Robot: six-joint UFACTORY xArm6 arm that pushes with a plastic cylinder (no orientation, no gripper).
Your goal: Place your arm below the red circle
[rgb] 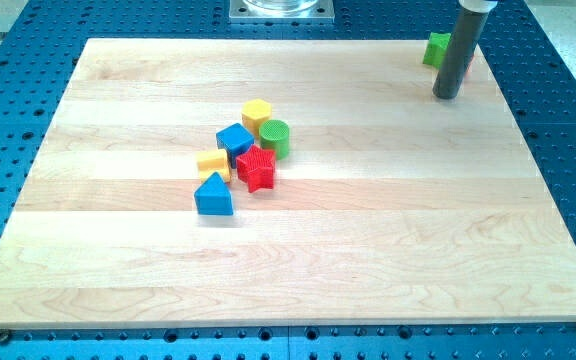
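Tip: my tip rests at the view's top right of the wooden board, a plain rod with nothing to open or close. It is just beside a green block. Red circle not discernible, so its heading can't be told. Red star sits mid-board, well apart. Blue perforated table lies underneath.

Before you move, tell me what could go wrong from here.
1. No red circle shows plainly; it may be hidden near my tip, which stands at the view's top right, just below the green block. I could aim wrongly or knock that block.
2. I could mistake the red star in the central cluster for it.
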